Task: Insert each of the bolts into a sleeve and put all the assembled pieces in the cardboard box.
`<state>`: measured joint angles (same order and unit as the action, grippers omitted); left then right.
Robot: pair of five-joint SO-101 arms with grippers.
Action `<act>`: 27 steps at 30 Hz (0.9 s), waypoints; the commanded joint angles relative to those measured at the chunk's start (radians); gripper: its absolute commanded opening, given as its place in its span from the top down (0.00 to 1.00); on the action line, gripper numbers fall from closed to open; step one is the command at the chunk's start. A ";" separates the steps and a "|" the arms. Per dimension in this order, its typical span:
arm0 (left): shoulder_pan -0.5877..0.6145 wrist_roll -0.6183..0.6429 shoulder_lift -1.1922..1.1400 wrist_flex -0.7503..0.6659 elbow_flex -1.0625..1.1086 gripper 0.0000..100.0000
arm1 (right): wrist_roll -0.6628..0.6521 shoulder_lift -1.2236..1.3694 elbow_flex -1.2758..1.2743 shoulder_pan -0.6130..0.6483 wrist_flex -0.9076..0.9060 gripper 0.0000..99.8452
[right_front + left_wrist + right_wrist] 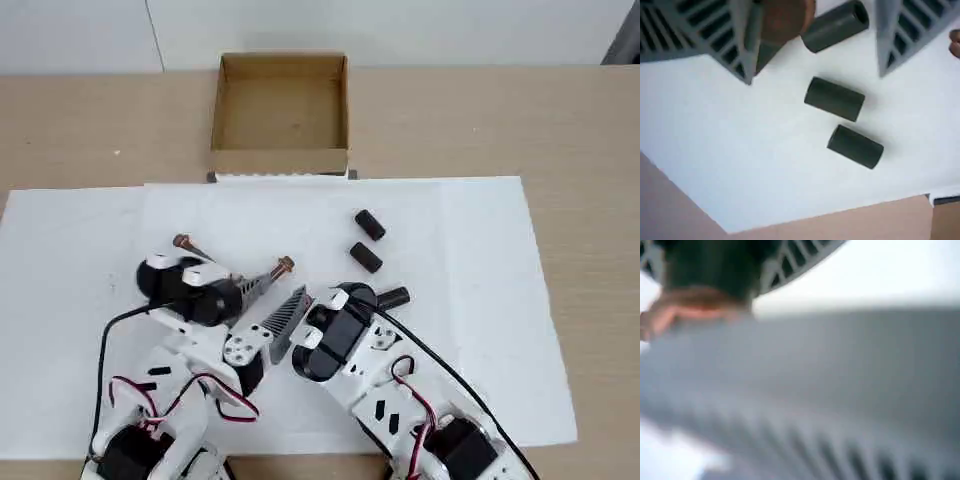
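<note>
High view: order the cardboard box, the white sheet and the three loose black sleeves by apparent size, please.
1. White sheet, largest.
2. Cardboard box.
3. The three loose sleeves: smallest. They look alike, so they are not ranked against each other.

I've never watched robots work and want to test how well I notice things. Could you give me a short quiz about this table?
1. How many black sleeves can you count?
2. True or false: the cardboard box already holds an assembled piece.
3. The bolts have heads of which colour? A green, B copper-brown, C white.

Key: 1. Four. 2. False, the box is empty. 3. B.
</note>
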<state>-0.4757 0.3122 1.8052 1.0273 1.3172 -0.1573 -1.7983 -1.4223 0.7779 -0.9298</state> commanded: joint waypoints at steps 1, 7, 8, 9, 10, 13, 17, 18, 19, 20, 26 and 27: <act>0.005 -0.005 0.008 0.006 -0.068 0.89 | -0.006 -0.010 0.017 -0.010 0.022 1.00; 0.008 -0.008 0.009 0.003 -0.131 1.00 | -0.006 -0.010 0.017 -0.033 0.019 1.00; 0.023 -0.009 0.009 0.003 -0.137 0.99 | -0.006 -0.004 0.012 -0.056 0.013 1.00; 0.049 -0.014 0.008 0.003 -0.139 0.99 | -0.008 -0.007 0.003 -0.088 -0.004 1.00; 0.080 -0.037 0.008 0.003 -0.134 0.99 | -0.009 -0.010 -0.006 -0.122 -0.021 1.00; 0.215 -0.158 0.008 0.002 -0.085 0.99 | -0.006 -0.010 -0.008 -0.217 -0.035 1.00; 0.388 -0.244 0.009 0.002 0.039 0.99 | 0.012 -0.010 0.012 -0.314 -0.030 1.00; 0.419 -0.244 0.009 0.002 0.067 0.99 | 0.032 -0.005 0.021 -0.329 -0.038 1.00; 0.442 -0.247 0.009 0.002 0.096 0.99 | 0.054 0.001 0.035 -0.346 -0.044 1.00; 0.460 -0.256 0.009 0.003 0.125 0.99 | 0.072 0.001 0.049 -0.360 -0.059 1.00; 0.497 -0.270 0.009 0.005 0.243 0.99 | 0.133 0.002 0.143 -0.414 -0.143 1.00; 0.497 -0.270 0.009 0.005 0.248 0.99 | 0.133 0.004 0.157 -0.417 -0.150 1.00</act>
<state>0.0153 0.0499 1.8052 1.0273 1.5597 -0.0468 -1.7983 -1.3548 0.3775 -1.0679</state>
